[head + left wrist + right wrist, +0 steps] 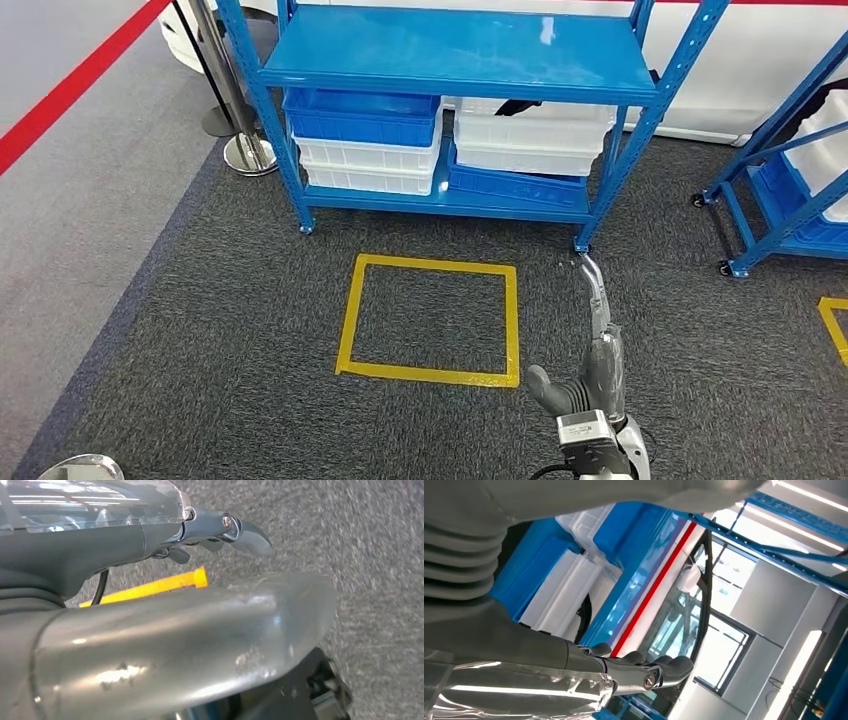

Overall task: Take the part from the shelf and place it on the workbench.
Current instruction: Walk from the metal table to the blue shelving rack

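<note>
Head view: blue shelf (pixel 450 60) ahead, holding blue and white bins (pixel 365 140); black part (pixel 517 106) lying in upper right white bin. Right hand (pixel 597 330) raised, fingers straight, holding nothing. Left hand (pixel 220 530) empty above carpet, fingers loosely extended. Yellow square (pixel 430 320) taped on floor.

The right hand (pixel 596 300) reaches forward on its raised arm, fingers straight and empty, while the left hand (pixel 220 530) hangs low, fingers extended.
</note>
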